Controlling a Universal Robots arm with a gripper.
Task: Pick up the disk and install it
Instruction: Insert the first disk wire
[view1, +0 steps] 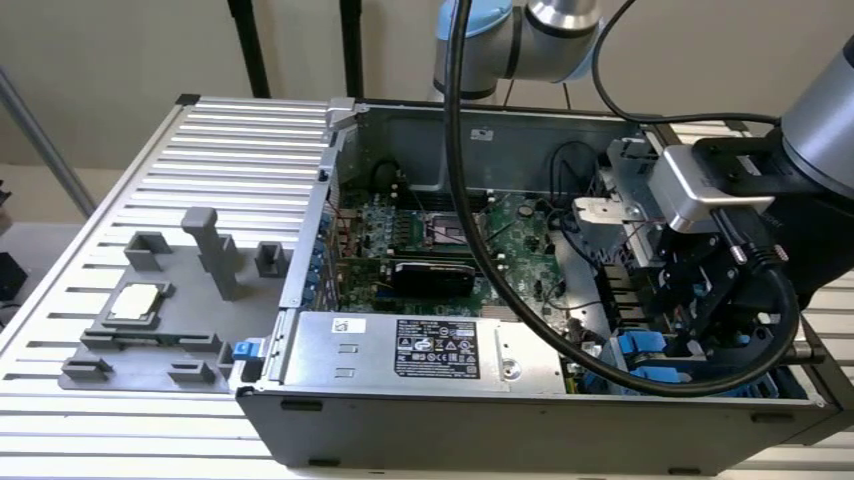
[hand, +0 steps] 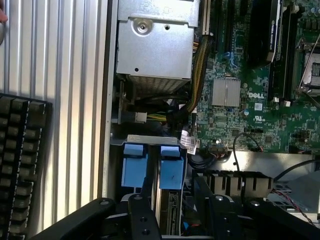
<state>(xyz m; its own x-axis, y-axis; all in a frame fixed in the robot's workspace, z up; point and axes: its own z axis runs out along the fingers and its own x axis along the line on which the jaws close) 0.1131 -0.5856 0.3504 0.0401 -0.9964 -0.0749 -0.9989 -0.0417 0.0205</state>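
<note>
"On the counter (view1: 200, 130), what takes up the most room?"

"An open case (view1: 534, 425), lying on its side on the ribbed metal. The arm (view1: 817, 120) reaches down into it at the exterior view's right."

"And inside the case?"

"A green board (view1: 514, 235) covers the floor. A silver supply (view1: 400, 350) with a black-and-white label lies along the near wall. In the wrist view, black and yellow cables run from it toward the board."

"Anything outside the case?"

"A grey tray (view1: 147, 345) sits on the counter at the exterior view's left, just beside the case wall, with grey posts and blocks standing up from it."

"Where is the hand (hand: 171, 180)?"

"Low in the case's near corner at the exterior view's right, over the drive bay. Its two black fingers (hand: 145, 200) stand apart."

"And the disk (hand: 170, 172)?"

"It stands on edge in that bay, with the blue end of its carrier facing the wrist camera. It lies between the two fingers. A narrow gap shows on either side of it, so the fingers straddle it without pinching it."

"Is it alone in the bay?"

"No. A second blue carrier (hand: 135, 167) stands just beside it and parallel to it, on the side nearer the case wall."

"What's the smallest thing?"

"A square silver chip (view1: 138, 302) lies flat in the tray, well apart from the hand and the disk."
</note>
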